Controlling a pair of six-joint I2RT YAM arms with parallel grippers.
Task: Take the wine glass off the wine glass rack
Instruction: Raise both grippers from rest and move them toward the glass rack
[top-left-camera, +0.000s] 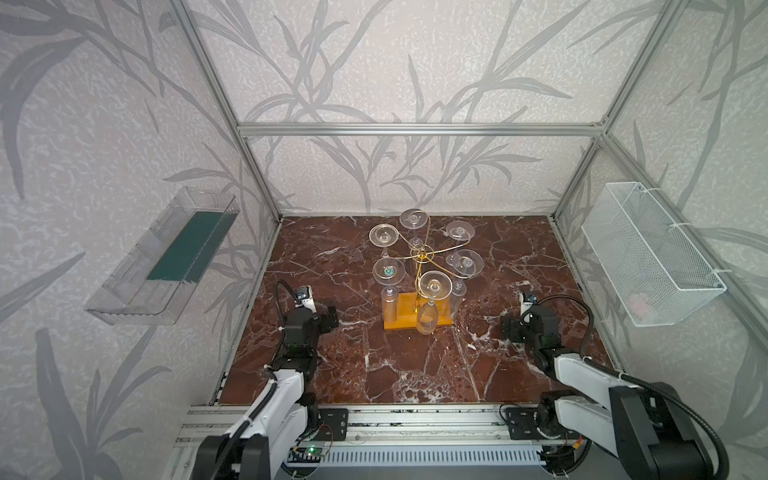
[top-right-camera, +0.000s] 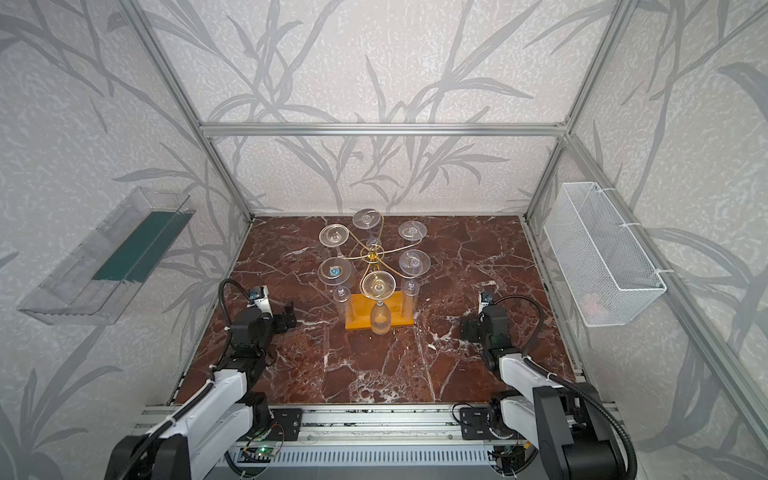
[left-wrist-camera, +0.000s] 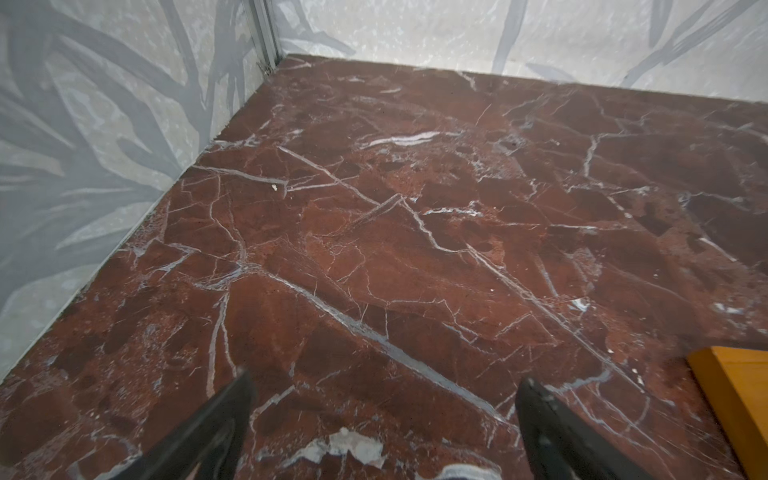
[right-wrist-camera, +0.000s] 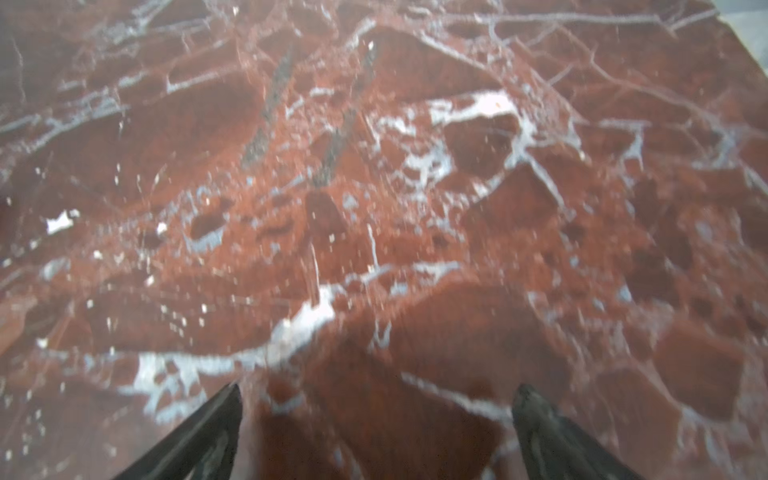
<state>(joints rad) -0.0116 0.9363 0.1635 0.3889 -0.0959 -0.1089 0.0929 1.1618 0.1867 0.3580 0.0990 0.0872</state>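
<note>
Nothing has come off the rack yet. The wine glass rack (top-left-camera: 405, 316), gold wire on an orange wooden base, stands on the red marble bench (top-left-camera: 374, 374), ahead of and between my 2 sets of fingers and well apart from both. All 6 of its arms carry an upside-down glass. One wine glass (top-left-camera: 428, 320) hangs at the rack's front, bowl down by the base's front edge.

My left fingers (left-wrist-camera: 216, 428) are spread wide and empty, low over bare bench. A corner of the base shows on the side toward my right fingers (right-wrist-camera: 208, 436). Those are equally wide apart, holding nothing.

I judge the whole job remains: reach in, grip 1 glass, slide it free, lift it away.
</note>
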